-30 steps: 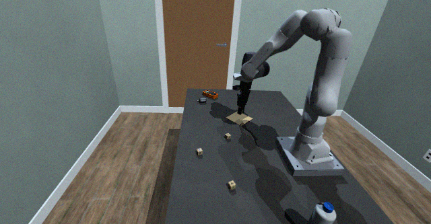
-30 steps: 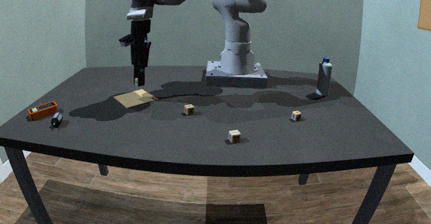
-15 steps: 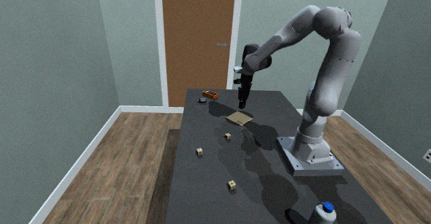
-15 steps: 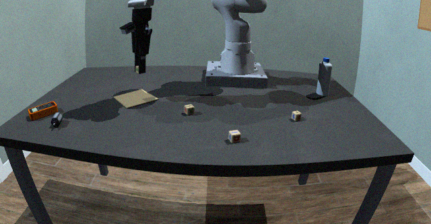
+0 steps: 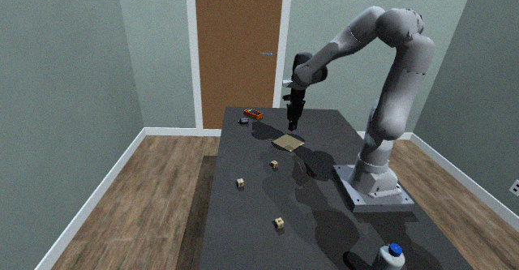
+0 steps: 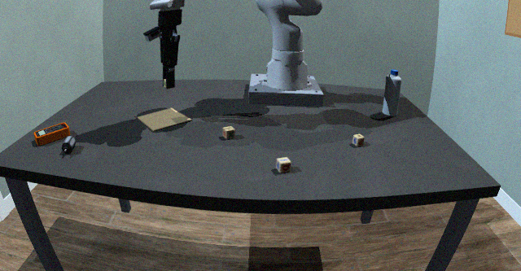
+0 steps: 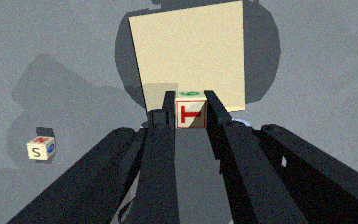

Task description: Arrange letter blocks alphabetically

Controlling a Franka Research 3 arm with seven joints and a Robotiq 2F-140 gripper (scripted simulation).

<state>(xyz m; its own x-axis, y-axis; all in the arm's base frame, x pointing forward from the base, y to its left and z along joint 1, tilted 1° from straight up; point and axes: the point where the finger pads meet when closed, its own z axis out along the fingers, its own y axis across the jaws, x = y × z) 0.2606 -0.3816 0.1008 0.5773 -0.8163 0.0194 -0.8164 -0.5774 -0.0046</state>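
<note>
The gripper is raised above the table, its fingers narrowly parted and closed on a block showing a red T. The mat lies flat—three further blocks rest off it, well apart.

Left of the mat in the exterior view, the meter and dark tool obstruct; above it, air is open.

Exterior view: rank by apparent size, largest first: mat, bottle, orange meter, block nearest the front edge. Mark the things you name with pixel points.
1. mat (image 5: 287,141) (image 6: 163,120) (image 7: 195,55)
2. bottle (image 5: 390,259) (image 6: 391,96) and orange meter (image 5: 253,113) (image 6: 52,134): too close to rank
3. front block (image 5: 240,182) (image 6: 283,164)
</note>
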